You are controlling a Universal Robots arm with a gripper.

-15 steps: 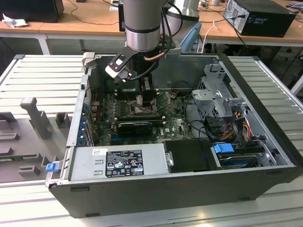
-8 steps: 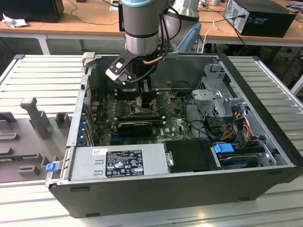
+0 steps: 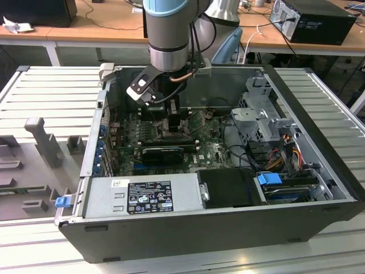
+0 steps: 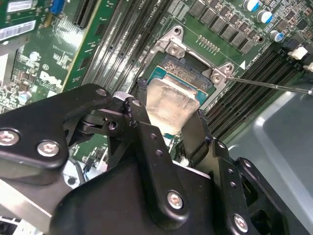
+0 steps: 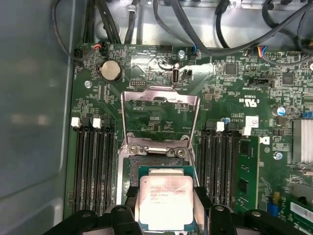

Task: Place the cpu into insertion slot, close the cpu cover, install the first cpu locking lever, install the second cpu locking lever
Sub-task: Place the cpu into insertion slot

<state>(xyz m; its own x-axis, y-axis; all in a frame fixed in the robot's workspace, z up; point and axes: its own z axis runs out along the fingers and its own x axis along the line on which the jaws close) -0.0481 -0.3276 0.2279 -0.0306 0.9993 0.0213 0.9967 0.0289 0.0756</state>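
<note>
Cpu (image 5: 164, 200) | square, pale silver face, green rim | clamped in gripper (image 4: 168, 107)

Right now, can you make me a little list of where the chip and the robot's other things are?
chip: between the jaws, right over the socket
socket: dark square on the green board, partly hidden by the chip
cover: flipped up, open
seated or not: cannot tell
arm: reaching down into the computer case
</note>
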